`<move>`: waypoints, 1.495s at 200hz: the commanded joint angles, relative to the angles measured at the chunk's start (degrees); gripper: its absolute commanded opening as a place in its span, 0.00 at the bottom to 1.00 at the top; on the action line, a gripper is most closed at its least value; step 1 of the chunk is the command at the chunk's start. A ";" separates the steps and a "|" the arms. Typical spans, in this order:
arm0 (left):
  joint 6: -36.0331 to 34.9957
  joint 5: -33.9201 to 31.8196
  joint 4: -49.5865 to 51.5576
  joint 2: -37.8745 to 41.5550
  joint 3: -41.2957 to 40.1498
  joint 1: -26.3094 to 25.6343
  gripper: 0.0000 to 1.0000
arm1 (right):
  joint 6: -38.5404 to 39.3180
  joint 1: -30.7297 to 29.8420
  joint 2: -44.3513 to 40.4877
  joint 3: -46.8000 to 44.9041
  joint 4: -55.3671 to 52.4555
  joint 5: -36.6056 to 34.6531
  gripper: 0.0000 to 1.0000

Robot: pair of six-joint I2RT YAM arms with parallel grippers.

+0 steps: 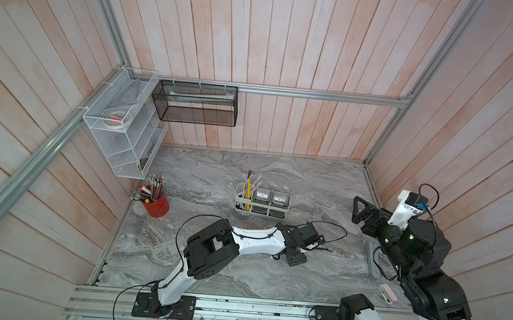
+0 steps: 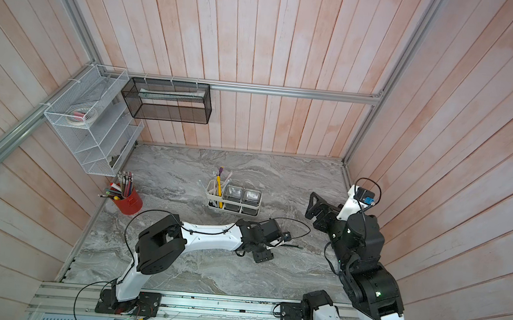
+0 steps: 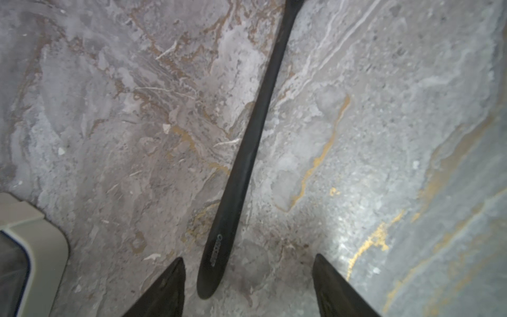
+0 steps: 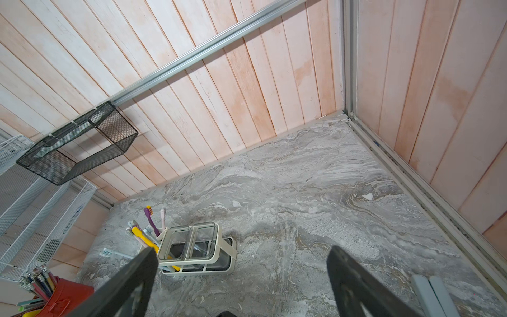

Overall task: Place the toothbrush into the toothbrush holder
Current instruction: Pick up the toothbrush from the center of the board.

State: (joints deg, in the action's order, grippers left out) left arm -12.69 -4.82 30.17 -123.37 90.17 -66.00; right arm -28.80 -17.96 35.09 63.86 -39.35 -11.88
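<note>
1. While the toothbrush point(image 3: 255, 131) lies flat on the counter point(image 3: 384, 137), the left claw point(image 3: 248, 258) stands wide over its butt end, one finger on either side, touching nothing.
2. The right claw point(image 4: 242, 249) is also spread wide and empty, raised at the counter's right side, well apart from the toothbrush.
3. The holder point(image 1: 262, 204) stands near the toothbrush, farther back on the counter. One of its corners just shows in the left wrist view.
4. Handling, as a judgement:
   - The toothbrush looks slim, stiff and light, with a smooth handle that may slip or pivot in a pinch.
   - It sits low, so the fingers must reach right down to the counter.
   - A hold across the mid-handle seems best, as it leaves the butt free to drop into a slot.
5. Counts:
   - There is one loose toothbrush.
   - There is one holder, with two clear cups point(image 1: 261, 196) and one slotted end.
   - At least four brushes point(image 4: 149, 219) already stand in the slotted end (purple, pink, yellow, white); the exact number cannot be told.
   - There is one red cup point(image 1: 157, 207) of pencils.
   - There are two claws.
</note>
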 commanded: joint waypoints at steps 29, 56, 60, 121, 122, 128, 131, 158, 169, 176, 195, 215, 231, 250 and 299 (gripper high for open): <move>-4.31 4.19 6.27 -5.37 8.36 1.60 0.63 | 1.19 0.19 -0.37 1.36 -0.90 1.81 0.98; -4.89 6.73 10.70 -8.07 12.96 2.36 0.45 | 1.42 0.19 -0.11 1.68 -0.90 2.49 0.98; -4.89 6.95 11.09 -8.30 13.22 2.44 0.45 | 1.46 0.13 -0.15 1.82 -1.00 2.56 0.98; -5.67 6.74 12.66 -9.52 11.74 2.10 0.44 | 2.25 0.15 0.09 3.22 -1.76 2.64 0.98; -5.72 6.70 12.69 -9.56 11.76 2.06 0.44 | 2.25 0.13 0.17 3.21 -1.77 2.64 0.98; -5.89 6.63 12.88 -9.69 11.70 2.01 0.44 | 2.25 0.11 0.15 3.25 -1.76 2.74 0.98; -5.93 6.51 12.89 -9.84 11.70 1.95 0.43 | 2.25 0.11 0.20 3.29 -1.68 2.82 0.98; -6.21 5.96 14.02 -10.80 12.20 1.84 0.40 | 2.39 0.15 0.33 3.69 -1.78 2.86 0.98; -6.12 6.21 14.38 -10.88 12.22 1.84 0.39 | 2.43 0.12 0.46 3.91 -1.91 2.84 0.98; -6.12 6.18 14.54 -11.01 12.14 1.84 0.37 | 2.43 0.12 0.50 4.09 -1.96 2.99 0.98; -6.25 5.67 14.79 -11.34 11.66 1.84 0.36 | 2.43 0.18 0.52 4.35 -2.13 3.00 0.98; -5.95 5.16 15.11 -12.01 11.69 1.84 0.32 | 2.43 0.17 0.50 4.34 -2.05 3.33 0.98; -5.53 3.81 15.71 -12.72 11.96 1.84 0.31 | 2.43 0.20 0.59 4.22 -2.12 3.52 0.98; -4.86 2.98 16.34 -13.24 11.94 2.14 0.29 | 2.43 0.17 0.50 4.15 -2.14 3.64 0.98; -3.64 2.93 17.27 -13.65 10.83 2.71 0.24 | 2.61 0.20 0.35 4.11 -1.99 3.88 0.98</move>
State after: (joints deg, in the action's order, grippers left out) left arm -16.91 0.51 41.17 -131.57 103.88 -64.07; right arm -26.92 -17.96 35.48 67.02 -40.64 -8.84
